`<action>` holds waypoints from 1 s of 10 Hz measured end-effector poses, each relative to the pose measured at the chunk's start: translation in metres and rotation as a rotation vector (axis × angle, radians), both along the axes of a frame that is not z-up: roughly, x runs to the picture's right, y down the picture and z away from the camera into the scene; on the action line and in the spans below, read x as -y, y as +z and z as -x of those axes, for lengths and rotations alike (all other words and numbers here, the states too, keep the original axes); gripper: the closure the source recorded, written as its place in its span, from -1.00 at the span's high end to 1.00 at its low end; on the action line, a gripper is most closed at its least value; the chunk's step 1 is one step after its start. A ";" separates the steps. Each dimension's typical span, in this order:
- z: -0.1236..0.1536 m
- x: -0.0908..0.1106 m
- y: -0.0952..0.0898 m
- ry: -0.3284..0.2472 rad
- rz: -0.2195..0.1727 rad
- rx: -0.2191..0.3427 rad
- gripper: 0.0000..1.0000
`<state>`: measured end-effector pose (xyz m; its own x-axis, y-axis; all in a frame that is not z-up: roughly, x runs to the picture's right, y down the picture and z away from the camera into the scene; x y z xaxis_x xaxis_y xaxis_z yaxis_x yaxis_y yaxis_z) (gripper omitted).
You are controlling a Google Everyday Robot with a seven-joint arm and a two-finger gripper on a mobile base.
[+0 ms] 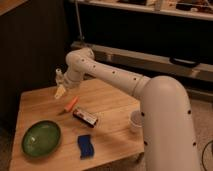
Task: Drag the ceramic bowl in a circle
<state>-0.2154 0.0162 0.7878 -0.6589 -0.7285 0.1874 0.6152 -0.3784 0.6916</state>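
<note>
Gripper [60,92] hangs over the far-left part of the bench [112,102], jaws released, nothing in them. It points down and sits well apart from the ceramic bowl [42,138].

The bowl is at the near-left corner of the bench, upright, glossy green with a darker rim, looks empty. Nothing touches it.

Other items on the bench:
- orange carrot-shaped piece [71,104], lying just below and right of the gripper, clear of it
- dark flat packet [86,117] near the middle, with a pale label strip on top; text can't be read
- blue sponge [85,145] at the near edge, right of the bowl, with a gap between them
- small white cup [135,121] at the right edge, beside the arm's big white link [167,125]
</note>
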 end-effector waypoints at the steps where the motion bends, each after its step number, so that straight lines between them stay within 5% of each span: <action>1: 0.006 -0.007 -0.010 -0.002 -0.013 0.000 0.60; 5: 0.035 -0.056 -0.046 0.012 -0.026 -0.008 0.60; 10: 0.055 -0.113 -0.025 0.022 0.029 0.023 0.60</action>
<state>-0.2704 0.1289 0.7624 -0.6475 -0.7372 0.1931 0.6066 -0.3452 0.7161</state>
